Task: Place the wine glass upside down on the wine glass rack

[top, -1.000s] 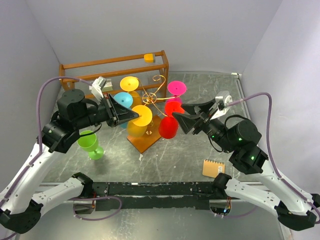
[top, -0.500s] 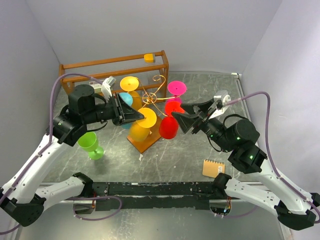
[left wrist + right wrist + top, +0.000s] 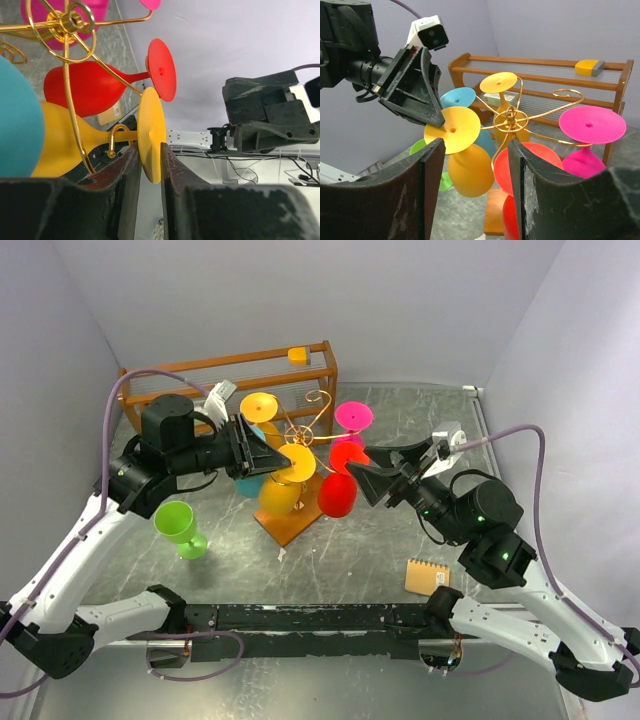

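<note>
The wine glass rack [image 3: 292,525] is standing on the desk [image 3: 410,425], just ahead of the left claw [image 3: 277,464], and it is being crowded by hanging glasses. If this claw is drawn away crookedly, the thin wire could be dragged along and the rack tipped. The red glass [image 3: 90,90] hanging just beyond the fingertips could also be knocked.

The orange wine glass [image 3: 60,145] is hanging upside down, with its bowl beyond the fingertips and its foot edge-on between the jaws. The jaws are lying close on both sides of the foot; whether it is being pinched or only flanked cannot be told.

The stem is being carried by one small wire curl [image 3: 113,142] just ahead of the fingertips, so a sideways drag could slide it out.

The right claw [image 3: 475,150] is being held spread and empty, facing the rack from the opposite side.
</note>
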Robot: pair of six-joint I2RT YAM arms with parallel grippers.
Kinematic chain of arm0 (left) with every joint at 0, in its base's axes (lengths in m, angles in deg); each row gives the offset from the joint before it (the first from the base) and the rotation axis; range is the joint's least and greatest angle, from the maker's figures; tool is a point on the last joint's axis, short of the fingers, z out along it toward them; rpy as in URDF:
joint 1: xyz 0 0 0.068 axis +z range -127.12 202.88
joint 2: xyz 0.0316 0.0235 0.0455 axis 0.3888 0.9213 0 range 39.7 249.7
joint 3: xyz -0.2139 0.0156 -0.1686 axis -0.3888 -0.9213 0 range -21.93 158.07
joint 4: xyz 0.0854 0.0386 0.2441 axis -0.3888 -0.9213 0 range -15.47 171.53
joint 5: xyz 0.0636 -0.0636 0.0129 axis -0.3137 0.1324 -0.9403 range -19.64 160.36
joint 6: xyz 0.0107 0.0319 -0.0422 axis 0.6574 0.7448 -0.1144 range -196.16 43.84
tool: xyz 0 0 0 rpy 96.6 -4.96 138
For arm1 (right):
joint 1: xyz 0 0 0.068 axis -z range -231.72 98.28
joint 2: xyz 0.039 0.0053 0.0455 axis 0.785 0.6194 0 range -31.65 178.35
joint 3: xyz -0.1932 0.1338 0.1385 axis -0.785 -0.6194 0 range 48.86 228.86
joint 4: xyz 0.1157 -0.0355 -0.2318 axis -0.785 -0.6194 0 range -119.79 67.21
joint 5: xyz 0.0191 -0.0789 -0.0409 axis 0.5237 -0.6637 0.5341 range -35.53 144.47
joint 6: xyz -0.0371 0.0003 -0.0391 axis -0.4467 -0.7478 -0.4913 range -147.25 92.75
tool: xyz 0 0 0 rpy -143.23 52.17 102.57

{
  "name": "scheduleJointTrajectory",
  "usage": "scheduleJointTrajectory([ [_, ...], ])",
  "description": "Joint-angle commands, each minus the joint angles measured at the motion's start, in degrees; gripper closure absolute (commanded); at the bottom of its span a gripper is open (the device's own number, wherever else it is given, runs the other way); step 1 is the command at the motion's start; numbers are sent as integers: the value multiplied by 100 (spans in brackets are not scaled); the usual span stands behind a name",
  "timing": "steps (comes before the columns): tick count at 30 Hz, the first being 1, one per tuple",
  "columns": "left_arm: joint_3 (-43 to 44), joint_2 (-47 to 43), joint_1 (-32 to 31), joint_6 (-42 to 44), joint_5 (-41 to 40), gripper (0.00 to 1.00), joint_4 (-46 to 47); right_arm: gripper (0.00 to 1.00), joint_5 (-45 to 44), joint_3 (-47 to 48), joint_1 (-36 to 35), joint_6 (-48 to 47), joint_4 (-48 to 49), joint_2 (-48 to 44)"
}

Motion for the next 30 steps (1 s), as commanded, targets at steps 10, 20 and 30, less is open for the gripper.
scheduleJointTrajectory([
  [10, 651, 221, 10, 825, -779, 55, -831, 47, -92, -10, -17, -45, 68, -91],
  [20, 997, 394, 10, 1071, -938, 49, -1121, 47, -131, -67, -11, -24, 62, -179],
  [30, 1877, 585, 10, 1610, -1648, 41, -1703, 47, -151, -77, -16, -38, 35, -196],
])
